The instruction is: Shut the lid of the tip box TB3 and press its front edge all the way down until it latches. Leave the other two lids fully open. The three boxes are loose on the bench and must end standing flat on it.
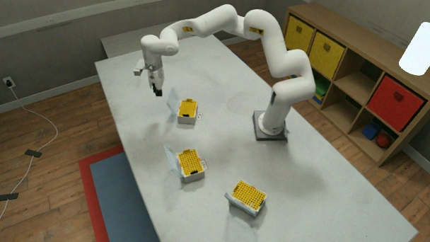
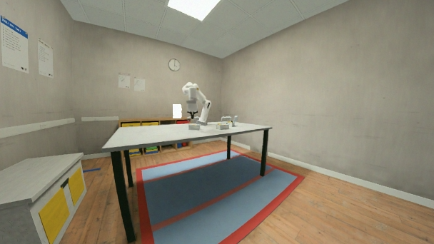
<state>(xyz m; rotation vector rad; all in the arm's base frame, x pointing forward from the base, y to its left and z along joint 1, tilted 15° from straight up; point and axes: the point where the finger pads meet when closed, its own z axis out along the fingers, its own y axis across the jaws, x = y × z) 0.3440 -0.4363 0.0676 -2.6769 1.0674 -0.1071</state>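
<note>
Top view: we see the gripper (image 1: 158, 93) clenched on nothing, hanging just left of the far tip box (image 1: 187, 111), beside its raised clear lid (image 1: 172, 100). Three tip boxes stand on the grey table (image 1: 226, 71), all lids open: far, middle (image 1: 191, 165) and near (image 1: 247, 197). We cannot read which carries the TB3 label.

Table (image 1: 219, 71) top matt pale grey, faintly smudged; arm (image 1: 283, 60) smooth white plastic-looking shell, slight sheen; tip boxes (image 1: 187, 110) with translucent plastic lids; floor (image 1: 53, 184) wood planks; shelf unit (image 1: 385, 53) wood.
</note>
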